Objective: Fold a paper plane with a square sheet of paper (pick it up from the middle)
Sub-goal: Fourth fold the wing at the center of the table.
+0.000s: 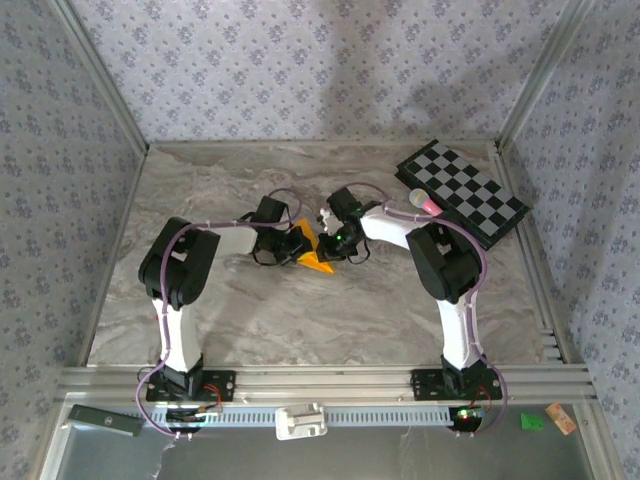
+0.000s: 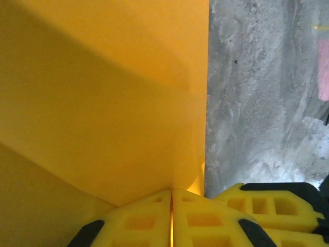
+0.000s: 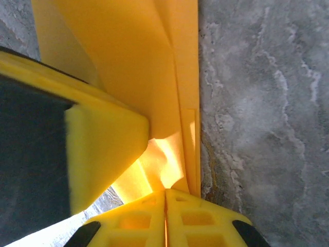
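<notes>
Top external shows the partly folded orange-yellow paper near the middle of the table, pinched by the left gripper and right gripper, both clamped on it. A clean crease probably needs aligned edges and even, gentle tension to avoid tearing

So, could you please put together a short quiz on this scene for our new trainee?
1. True or false: the paper lies untouched.
2. In the top view, where is the checkered board? A: far right. B: near left. C: centre.
3. How many pairs of jaws are shut on the paper?

Key: 1. False. 2. A. 3. Two: the left jaws and the right jaws both pinch it, as each wrist view shows.
</notes>
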Controlling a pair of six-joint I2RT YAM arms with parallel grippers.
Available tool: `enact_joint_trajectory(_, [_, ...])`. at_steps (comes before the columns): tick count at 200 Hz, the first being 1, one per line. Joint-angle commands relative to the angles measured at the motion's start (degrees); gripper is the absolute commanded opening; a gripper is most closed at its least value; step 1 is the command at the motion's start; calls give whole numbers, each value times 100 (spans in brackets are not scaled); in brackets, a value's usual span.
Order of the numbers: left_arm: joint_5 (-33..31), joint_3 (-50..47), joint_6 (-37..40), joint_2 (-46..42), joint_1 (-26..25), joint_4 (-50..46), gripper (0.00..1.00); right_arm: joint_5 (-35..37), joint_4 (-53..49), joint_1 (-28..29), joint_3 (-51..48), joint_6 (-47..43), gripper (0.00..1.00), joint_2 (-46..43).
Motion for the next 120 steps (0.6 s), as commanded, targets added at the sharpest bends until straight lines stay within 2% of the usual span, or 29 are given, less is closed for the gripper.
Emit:
enact_joint_trajectory(1, [-496, 235, 290, 174, 45, -727, 9, 582, -707, 36, -39, -327, 9, 344])
enact_joint_trajectory(58, [-560, 670, 810, 449, 607, -1241, 9, 927, -1108, -37, -142, -683, 9, 481])
enact_joint_trajectory(120, [-628, 1295, 1513, 990, 1462, -1673, 10, 907, -1081, -84, -189, -640, 9, 472])
